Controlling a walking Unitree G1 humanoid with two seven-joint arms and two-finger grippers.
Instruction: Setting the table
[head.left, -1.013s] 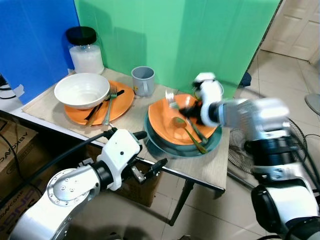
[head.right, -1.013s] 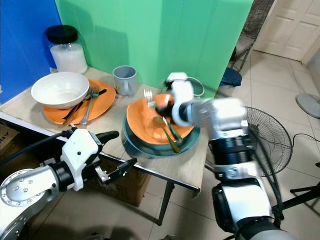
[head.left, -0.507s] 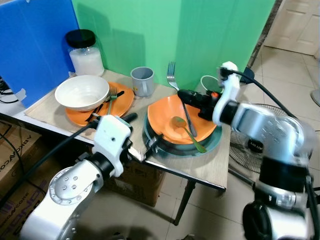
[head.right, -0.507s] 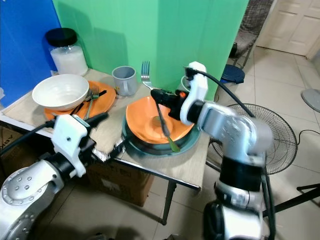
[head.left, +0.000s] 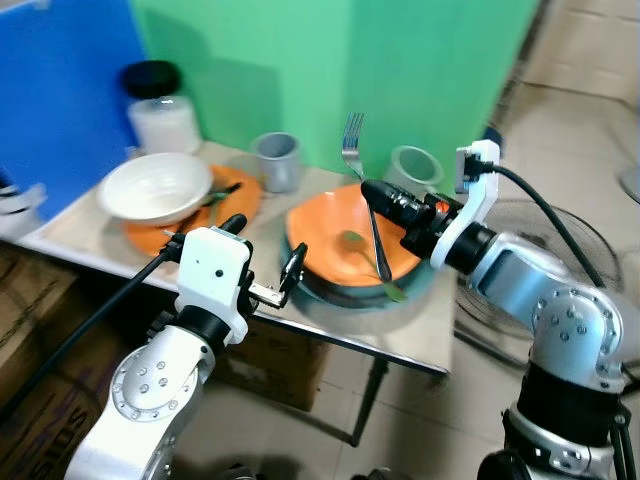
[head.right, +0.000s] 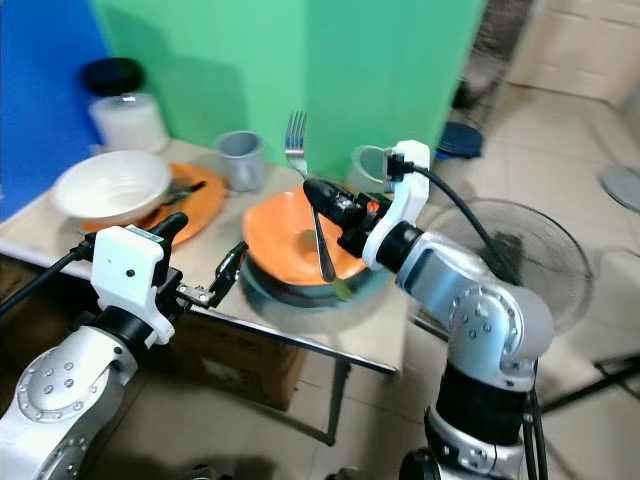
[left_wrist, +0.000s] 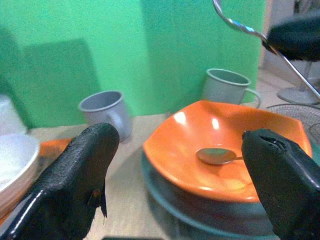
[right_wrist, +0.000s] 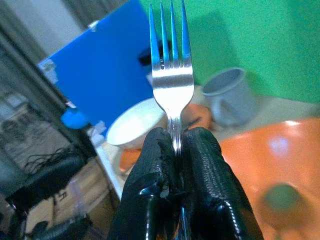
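Note:
My right gripper (head.left: 375, 196) is shut on a silver fork (head.left: 352, 145), held upright with its tines up above the orange bowl (head.left: 325, 235). In the right wrist view the fork (right_wrist: 171, 75) is pinched between the black fingers (right_wrist: 156, 165). The bowl sits on a teal plate (head.left: 325, 297) and holds a spoon (head.left: 352, 238). My left gripper (head.left: 262, 245) is open at the table's front edge, just left of the teal plate. Seen from the left wrist, its fingers (left_wrist: 75, 170) frame the orange bowl (left_wrist: 235, 137) and spoon (left_wrist: 215, 155).
At the table's left a white bowl (head.left: 155, 186) rests on an orange plate (head.left: 232, 192) with cutlery. A grey mug (head.left: 276, 160), a second mug (head.left: 412, 168) and a lidded jar (head.left: 158, 105) stand at the back. A floor fan (head.right: 520, 240) stands at the right.
The right gripper has lifted the fork out of the orange bowl and now holds it upright. The left gripper rose to the table's front edge by the teal plate. The camera shifted.

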